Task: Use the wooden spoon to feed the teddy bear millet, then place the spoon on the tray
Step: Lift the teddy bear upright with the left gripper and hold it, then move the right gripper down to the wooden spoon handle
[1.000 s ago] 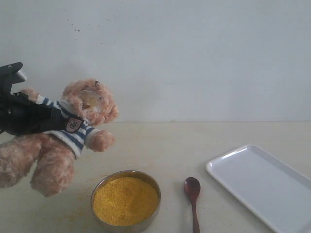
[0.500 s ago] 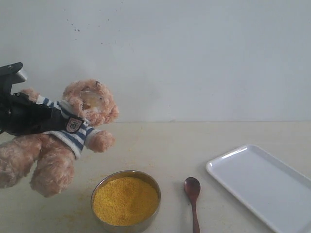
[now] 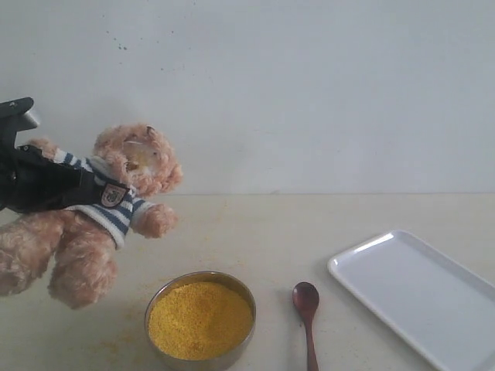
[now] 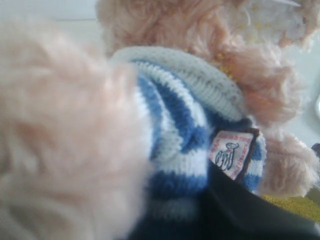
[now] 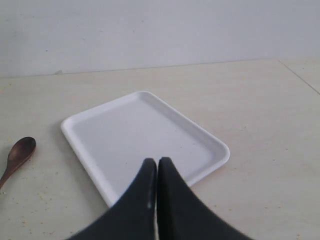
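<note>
The teddy bear [image 3: 100,209] hangs tilted in the air at the left, with my left gripper [image 3: 87,190] shut on its striped torso. The left wrist view is filled by its shirt and badge [image 4: 231,154], with one black finger [image 4: 240,210] pressed against the shirt. The metal bowl [image 3: 155,337] heaped with millet [image 3: 199,318] stands on the table below the bear. The wooden spoon [image 3: 306,311] lies flat to the right of the bowl, and appears again as the spoon [image 5: 17,155] in the right wrist view. My right gripper [image 5: 157,163] is shut and empty, held in the air short of the tray [image 5: 145,135], and is out of the exterior view.
The white tray [image 3: 418,297] lies at the right of the beige table [image 3: 263,232], running off the frame's edge. A plain pale wall [image 3: 309,93] stands behind the table. A sliver of millet [image 4: 295,206] shows under the bear in the left wrist view.
The left gripper has carried the bear slightly to the left. Bowl, spoon and tray have not moved.
</note>
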{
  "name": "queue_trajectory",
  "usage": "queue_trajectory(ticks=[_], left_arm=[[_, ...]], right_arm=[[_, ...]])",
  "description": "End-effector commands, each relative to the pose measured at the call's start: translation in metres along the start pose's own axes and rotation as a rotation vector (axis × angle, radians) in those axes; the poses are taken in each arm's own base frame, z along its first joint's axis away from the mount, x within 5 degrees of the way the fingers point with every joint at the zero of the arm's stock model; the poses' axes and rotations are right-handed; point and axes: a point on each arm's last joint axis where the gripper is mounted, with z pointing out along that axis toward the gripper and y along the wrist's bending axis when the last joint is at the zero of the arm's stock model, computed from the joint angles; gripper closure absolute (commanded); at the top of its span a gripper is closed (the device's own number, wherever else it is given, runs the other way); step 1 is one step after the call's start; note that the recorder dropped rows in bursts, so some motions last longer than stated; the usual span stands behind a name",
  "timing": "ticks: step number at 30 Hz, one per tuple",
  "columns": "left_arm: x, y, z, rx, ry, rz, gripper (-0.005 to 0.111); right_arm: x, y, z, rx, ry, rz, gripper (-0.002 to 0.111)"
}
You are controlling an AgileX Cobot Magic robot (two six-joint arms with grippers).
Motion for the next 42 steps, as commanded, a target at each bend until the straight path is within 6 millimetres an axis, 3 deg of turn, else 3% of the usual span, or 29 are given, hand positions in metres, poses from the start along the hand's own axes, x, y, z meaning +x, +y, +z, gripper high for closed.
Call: queue_trajectory(ticks=[1, 8, 10, 12, 14, 17, 21, 22, 24, 25, 27, 29, 30, 31, 32, 33, 35, 37, 38, 40, 41, 42], left_arm=[[-0.003, -0.003, -0.003, 0.021, -0.002, 0.008, 0.103], [-0.002, -0.004, -0.003, 0.034, 0.006, 0.010, 0.103], [-0.002, -0.003, -0.003, 0.026, 0.002, 0.007, 0.103], [-0.002, -0.004, -0.003, 0.031, 0.005, 0.007, 0.103], [-0.001, -0.005, -0.003, 0.049, 0.015, 0.000, 0.103], [0.001, -0.009, -0.003, 0.089, 0.038, -0.002, 0.103], [0.002, -0.011, -0.003, 0.112, 0.052, -0.014, 0.103], [0.003, -0.012, -0.004, 0.121, 0.058, -0.016, 0.103], [0.005, -0.015, -0.004, 0.158, 0.081, -0.026, 0.103], [0.005, -0.015, -0.004, 0.159, 0.081, -0.028, 0.103], [0.005, -0.016, -0.004, 0.162, 0.084, -0.026, 0.103], [0.005, -0.015, -0.004, 0.157, 0.081, -0.027, 0.103], [0.005, -0.015, -0.004, 0.157, 0.081, -0.027, 0.103], [0.005, -0.015, -0.004, 0.157, 0.081, -0.027, 0.103], [0.005, -0.015, -0.004, 0.158, 0.085, -0.021, 0.103], [0.005, -0.015, -0.004, 0.161, 0.087, -0.020, 0.103], [0.006, -0.016, -0.005, 0.172, 0.094, -0.020, 0.103], [0.006, -0.016, -0.004, 0.170, 0.093, -0.020, 0.103], [0.005, -0.015, -0.004, 0.161, 0.087, -0.020, 0.103], [0.004, -0.014, -0.004, 0.142, 0.076, -0.021, 0.103], [0.004, -0.014, -0.004, 0.142, 0.076, -0.021, 0.103], [0.004, -0.014, -0.004, 0.142, 0.076, -0.021, 0.103]], right_arm=[[-0.002, 0.000, 0.000, 0.000, -0.017, 0.003, 0.108], [-0.007, 0.001, -0.001, -0.009, -0.072, 0.043, 0.108], [-0.017, 0.001, -0.002, -0.041, -0.179, 0.315, 0.108], [-0.027, -0.002, -0.004, -0.082, -0.293, 0.712, 0.108], [-0.035, -0.007, -0.007, -0.114, -0.390, 0.949, 0.108], [-0.043, -0.010, -0.011, -0.130, -0.503, 0.949, 0.108], [-0.045, -0.010, -0.013, -0.145, -0.529, 0.943, 0.108], [-0.046, -0.010, -0.013, -0.162, -0.540, 0.994, 0.108], [-0.052, -0.007, -0.015, -0.299, -0.532, 1.303, 0.108], [-0.064, -0.004, -0.020, -0.386, -0.561, 1.325, 0.108], [-0.113, 0.007, -0.044, -0.574, -0.784, 1.069, 0.108], [-0.161, 0.025, -0.041, -0.492, -0.835, 0.510, 0.108], [-0.177, 0.035, -0.015, -0.361, -0.682, 0.117, 0.108], [-0.181, 0.036, 0.005, -0.290, -0.569, -0.063, 0.108], [-0.184, 0.029, 0.041, -0.160, -0.361, -0.223, 0.108], [-0.181, 0.019, 0.074, -0.067, -0.191, -0.189, 0.108], [-0.172, 0.011, 0.116, 0.014, 0.001, -0.072, 0.108], [-0.155, 0.007, 0.136, 0.071, 0.147, 0.038, 0.108], [-0.148, 0.010, 0.140, 0.073, 0.204, -0.015, 0.108], [-0.134, 0.039, 0.144, -0.038, 0.296, -0.182, 0.108], [-0.127, 0.070, 0.143, -0.175, 0.300, -0.300, 0.108], [-0.123, 0.083, 0.141, -0.230, 0.303, -0.365, 0.108]])
